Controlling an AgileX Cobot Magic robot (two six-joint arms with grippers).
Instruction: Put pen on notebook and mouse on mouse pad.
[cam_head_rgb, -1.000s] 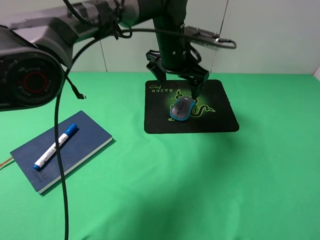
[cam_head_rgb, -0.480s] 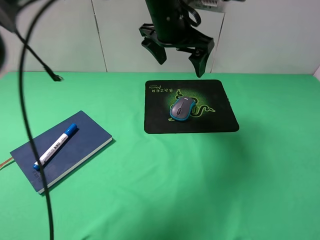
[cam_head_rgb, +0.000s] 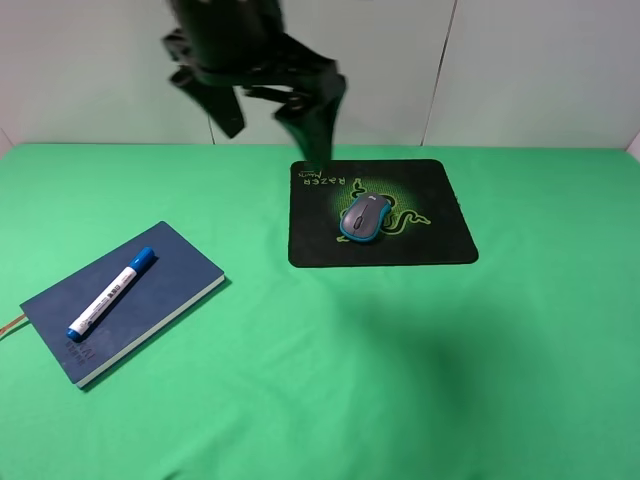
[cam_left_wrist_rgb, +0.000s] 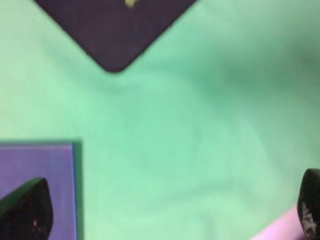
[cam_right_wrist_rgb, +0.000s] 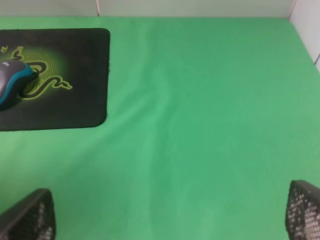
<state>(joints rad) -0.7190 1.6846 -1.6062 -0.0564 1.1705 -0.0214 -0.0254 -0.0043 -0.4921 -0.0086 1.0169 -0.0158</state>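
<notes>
I see the grey, teal-sided mouse (cam_head_rgb: 365, 217) on the black Razer mouse pad (cam_head_rgb: 440, 235) and the blue-capped white pen (cam_head_rgb: 111, 293) on the dark blue notebook (cam_head_rgb: 175, 285). Both grippers, left (cam_head_rgb: 275, 115) and right (cam_right_wrist_rgb: 170, 212), hang spread and empty; I judge only parking remains.

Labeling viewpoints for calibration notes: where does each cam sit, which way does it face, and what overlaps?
Exterior high: high in front, looking down on the notebook, pen, mouse pad and mouse; left hand raised, open.
Left wrist: faces down; fingertips over a notebook corner and pad corner.
Right wrist: angled down at the cloth; fingertips open, mouse at the edge.
Shared: the pad, in all three.
</notes>
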